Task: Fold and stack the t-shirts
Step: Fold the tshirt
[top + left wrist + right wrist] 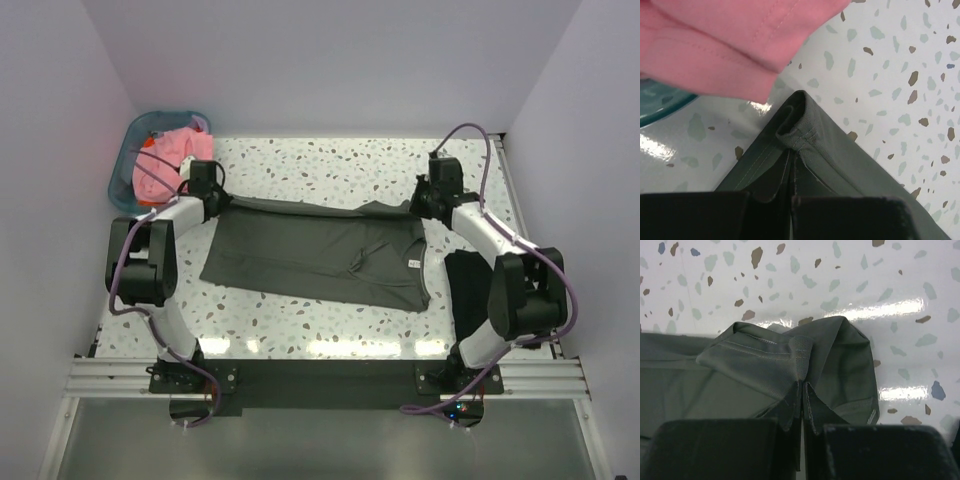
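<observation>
A soft, matte olive shirt lies spread flat on the glossy speckled white table, between plain lilac walls. The left pincer is clenched on its stitched hem corner at 10 o'clock, and the right pincer on the bunched corner at 2. A teal basket holding a pink shirt sits at 10, and a black shirt lies at 4.

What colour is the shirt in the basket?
Salmon pink; the shirt shows best in the left wrist view.

No legible text anywhere; only a tiny white neck label on the olive-grey t-shirt, unreadable.
</observation>
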